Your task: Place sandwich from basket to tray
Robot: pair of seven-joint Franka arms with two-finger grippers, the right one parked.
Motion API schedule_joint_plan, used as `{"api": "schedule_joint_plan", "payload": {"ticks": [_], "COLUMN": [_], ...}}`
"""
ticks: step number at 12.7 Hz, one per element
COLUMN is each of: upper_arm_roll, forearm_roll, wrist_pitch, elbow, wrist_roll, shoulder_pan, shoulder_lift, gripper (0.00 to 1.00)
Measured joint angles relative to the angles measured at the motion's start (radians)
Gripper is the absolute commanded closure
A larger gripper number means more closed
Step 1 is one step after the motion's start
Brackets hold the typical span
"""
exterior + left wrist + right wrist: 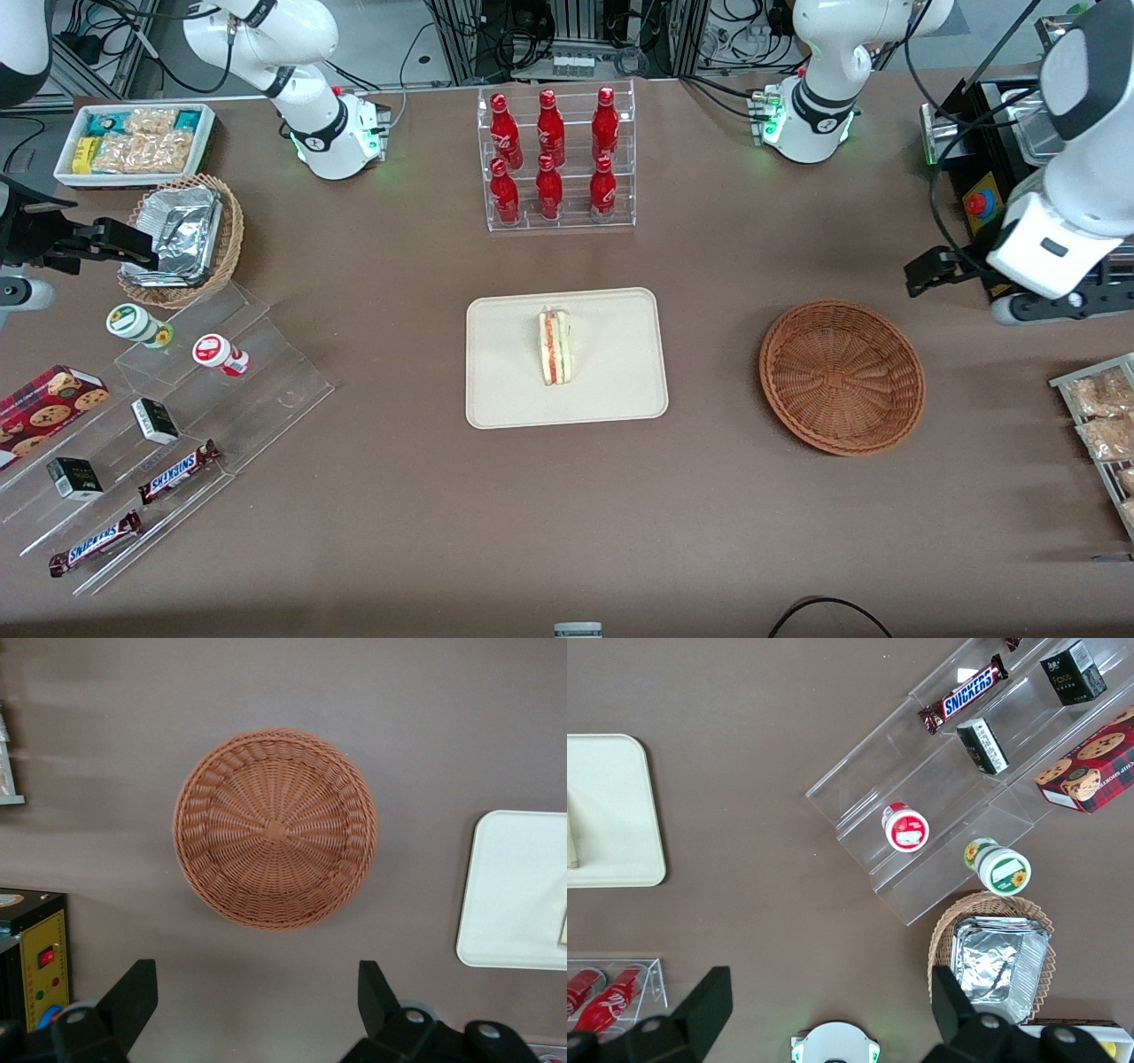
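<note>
Sandwich [555, 346] on tray [505, 399], pincer [257, 997] apart

The front camera hangs high and looks steeply down on the whole brown tabletop [372, 496], facing both arm bases, so it takes in everything from the acrylic snack shelves [168, 443] to the working arm's end.

The left wrist camera points straight down from well above the tabletop, its gripper [257, 1005] with fingers set wide apart at the frame's edge. It holds the basket [275, 827] and one end of the tray [514, 890]; the sliver at the tray's edge may be the sandwich [555, 346].

The right wrist camera also looks straight down, from similar height, on the shelves and the tray's opposite end. All three views share the tray.
</note>
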Motion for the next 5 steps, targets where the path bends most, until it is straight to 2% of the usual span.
{"api": "schedule_joint_plan", "payload": {"ticks": [3,5], "upper_arm_roll": [0.002,0.05], "forearm_roll": [0.0,0.0], "wrist_pitch": [-0.002,-0.027], "elbow": [0.015,0.023], "wrist_roll": [0.046,0.074], "shoulder_pan": [-0.016,-0.047], "shoulder_lift": [0.0,0.0], "gripper": [0.0,0.0]}}
